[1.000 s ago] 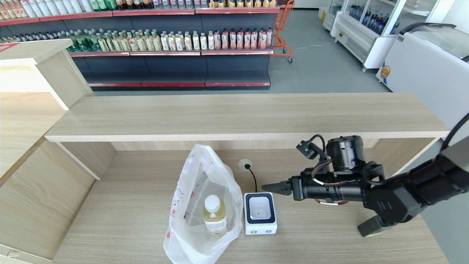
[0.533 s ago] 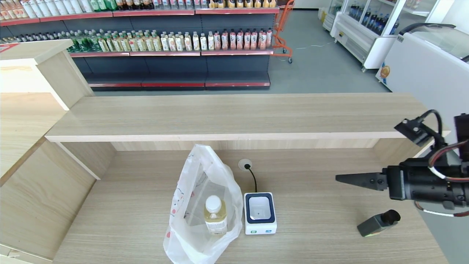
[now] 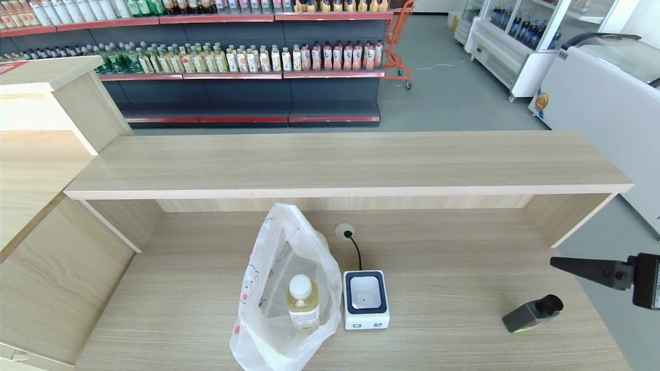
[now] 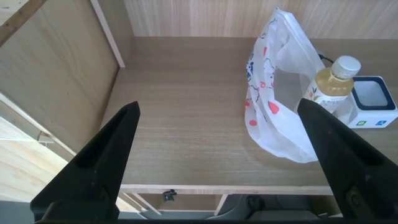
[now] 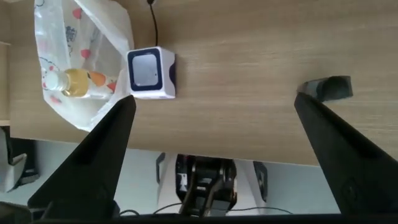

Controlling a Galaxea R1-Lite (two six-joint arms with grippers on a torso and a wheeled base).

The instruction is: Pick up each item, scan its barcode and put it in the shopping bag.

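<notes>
Head view. A clear bottle of yellow drink with a white cap stands inside the white translucent plastic shopping bag, just beside the white box scanner with a dark-blue-framed window. A dark grey, black-ended item lies on its side at the right of the light wooden counter, unbagged. The right gripper hangs near it, fingers spread and empty. The left gripper, likewise spread and empty, sits left of the bag. Step judged: drawing the right arm up and away from the remaining item. The next move calls for the right fingers to straddle its narrow body.
</notes>
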